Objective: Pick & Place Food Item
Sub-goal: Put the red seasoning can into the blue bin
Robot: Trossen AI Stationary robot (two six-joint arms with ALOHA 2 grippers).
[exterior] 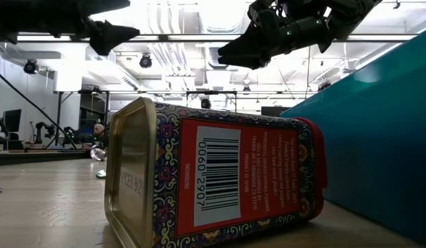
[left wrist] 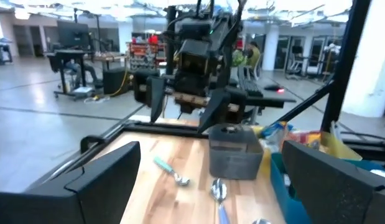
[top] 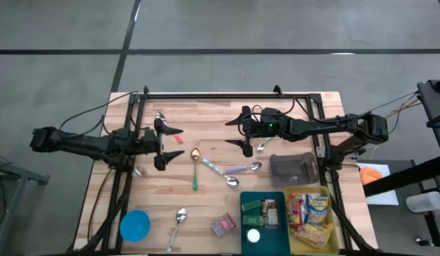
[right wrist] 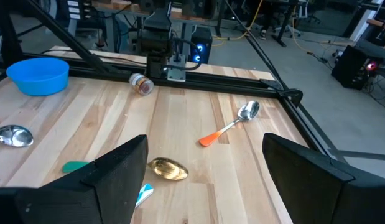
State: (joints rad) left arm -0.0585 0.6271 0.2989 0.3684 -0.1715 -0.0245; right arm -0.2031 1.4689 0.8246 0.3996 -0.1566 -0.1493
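Note:
Snack packets (top: 312, 213) lie in a yellow tray (top: 337, 245) at the near right. Beside it stands a teal tray (top: 242, 213) with small packages. A patterned tin (top: 223, 225) lies on its side on the table, close up in the low view (exterior: 213, 179). My left gripper (top: 165, 144) hovers open above the table's left half, pointing level toward the right. My right gripper (top: 241, 132) hovers open over the middle, facing it. Nothing is between the fingers of either gripper (left wrist: 211, 186) (right wrist: 204, 180).
Several spoons lie about: an orange-handled one (right wrist: 232, 124), a gold one with a green handle (top: 195, 167), a lavender one (top: 244, 169). A grey container (top: 294, 169) sits right of centre. A blue bowl (top: 134, 225) and a small jar (right wrist: 141, 84) are at the left.

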